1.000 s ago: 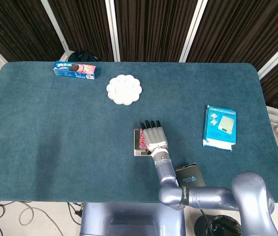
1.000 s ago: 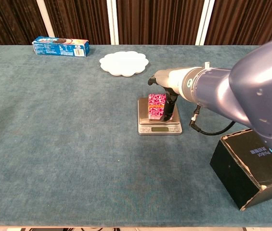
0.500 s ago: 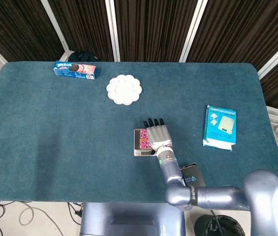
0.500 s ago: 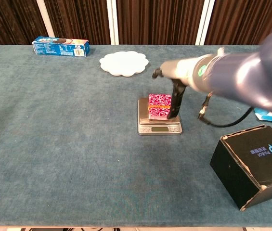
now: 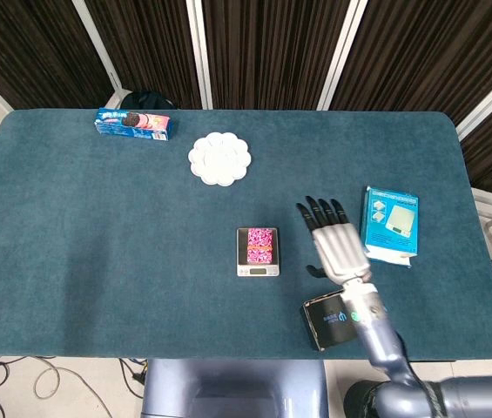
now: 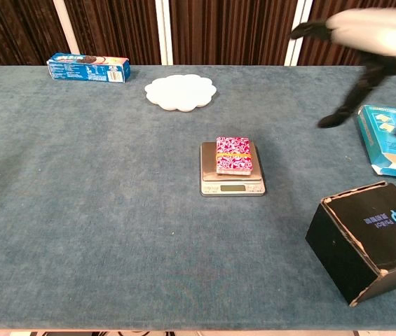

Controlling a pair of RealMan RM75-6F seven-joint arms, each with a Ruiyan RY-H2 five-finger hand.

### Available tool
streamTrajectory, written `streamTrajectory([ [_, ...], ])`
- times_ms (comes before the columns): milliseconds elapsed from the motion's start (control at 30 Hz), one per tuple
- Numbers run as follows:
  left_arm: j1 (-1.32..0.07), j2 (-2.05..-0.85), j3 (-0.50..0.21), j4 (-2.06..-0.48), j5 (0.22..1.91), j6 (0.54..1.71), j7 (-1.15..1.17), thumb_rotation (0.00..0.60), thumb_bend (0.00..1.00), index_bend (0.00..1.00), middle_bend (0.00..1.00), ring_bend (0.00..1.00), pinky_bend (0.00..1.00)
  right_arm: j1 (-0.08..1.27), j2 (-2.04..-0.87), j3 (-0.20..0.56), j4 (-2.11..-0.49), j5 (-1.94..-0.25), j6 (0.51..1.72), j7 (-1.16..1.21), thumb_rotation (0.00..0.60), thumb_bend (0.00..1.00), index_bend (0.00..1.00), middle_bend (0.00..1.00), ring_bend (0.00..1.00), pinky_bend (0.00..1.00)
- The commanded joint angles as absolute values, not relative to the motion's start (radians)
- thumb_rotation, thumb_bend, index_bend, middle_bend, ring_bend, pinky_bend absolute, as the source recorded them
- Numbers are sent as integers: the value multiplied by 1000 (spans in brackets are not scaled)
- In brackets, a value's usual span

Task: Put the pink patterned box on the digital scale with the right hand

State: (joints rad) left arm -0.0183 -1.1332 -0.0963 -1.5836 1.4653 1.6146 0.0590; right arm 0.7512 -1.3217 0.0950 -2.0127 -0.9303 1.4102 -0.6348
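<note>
We see the right hand (image 5: pixel 336 242) raised above the table (image 5: pixel 97 226), its fingers (image 5: pixel 318 212) stretched out and apart with nothing in them; in the chest view the same hand (image 6: pixel 366 35) is a blurred shape at the upper right. It hangs well apart from the scale, at about 3 o'clock of it in the head view.

At about 9 o'clock of the hand sits the digital scale (image 5: pixel 258 268), and the pink patterned box (image 5: pixel 259 246) lies flat on its platform. From the chest camera the box (image 6: pixel 233 155) covers most of the platform, with the scale's (image 6: pixel 232 187) display strip showing just below it.

At about 2 o'clock of the hand, just beside its fingertips, lies a blue scale carton (image 5: pixel 390 224). At about 6 o'clock, under the wrist, stands a black box (image 5: pixel 337 319) near the table's front edge; in the chest view it (image 6: pixel 369 238) sits at the lower right.

Farther off, at about 11 o'clock of the scale, rests a white flower-shaped plate (image 5: pixel 219 158), and beyond it, toward the far left corner, a blue cookie box (image 5: pixel 132 124).

We can see only the tips of the left hand, at the left edge of the head view.
</note>
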Motion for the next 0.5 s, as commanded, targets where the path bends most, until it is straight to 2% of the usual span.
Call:
streamTrajectory([
  [33,-17,-1133,-97,-1584,1464,1616,59,600,664,56,0,0,0,512,-1238,-116,-1884,-1313,1609,-388,600,192,0,0,0,0],
  [167,-17,-1133,-98,-1583,1465,1619,62,600,664,56,0,0,0,404,-1238,-200,-1770,-1441,1702,-305,600,192,0,0,0,0],
  [333,-16,-1134,-97,-1583,1468,1622,64,600,664,56,0,0,0,293,-1263,-233,-1653,-1533,1820,-271,600,193,0,0,0,0],
  [500,-14,-1133,-98,-1583,1468,1624,61,600,664,56,0,0,0,235,-1275,-248,-1596,-1552,1832,-239,600,193,0,0,0,0],
])
